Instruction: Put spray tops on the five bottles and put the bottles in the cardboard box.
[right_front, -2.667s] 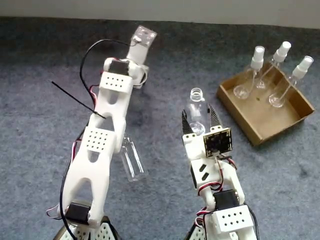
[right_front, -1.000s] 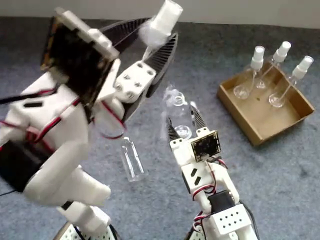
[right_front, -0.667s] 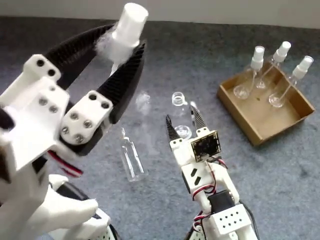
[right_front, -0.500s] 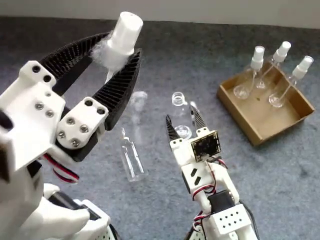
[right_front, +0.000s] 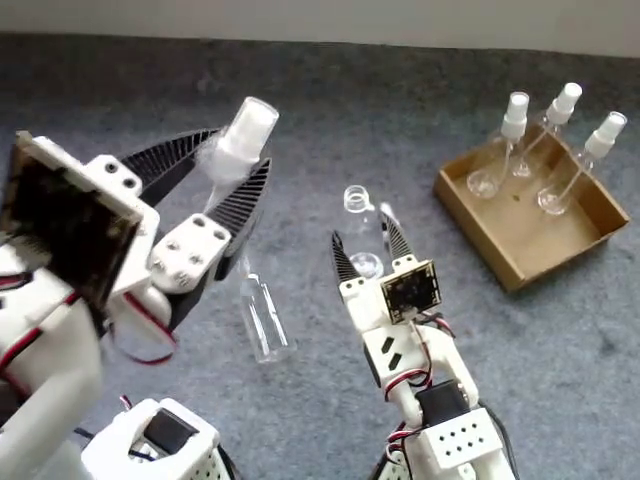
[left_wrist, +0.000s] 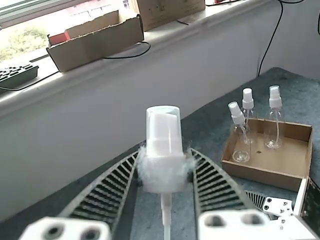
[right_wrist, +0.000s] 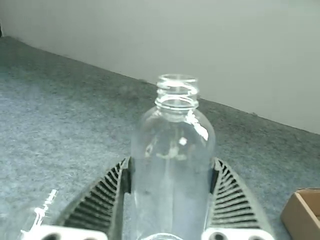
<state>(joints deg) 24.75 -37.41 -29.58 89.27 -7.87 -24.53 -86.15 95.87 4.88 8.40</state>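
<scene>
Cardboard box (right_front: 471, 231) on grey carpet (right_front: 330, 110)

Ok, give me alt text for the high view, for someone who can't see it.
The left hand holds a spray top up off the carpet, while the right hand grips an open bottle upright beside it. A second bottle lies flat on the carpet, and a box at the right holds three capped bottles.
</scene>
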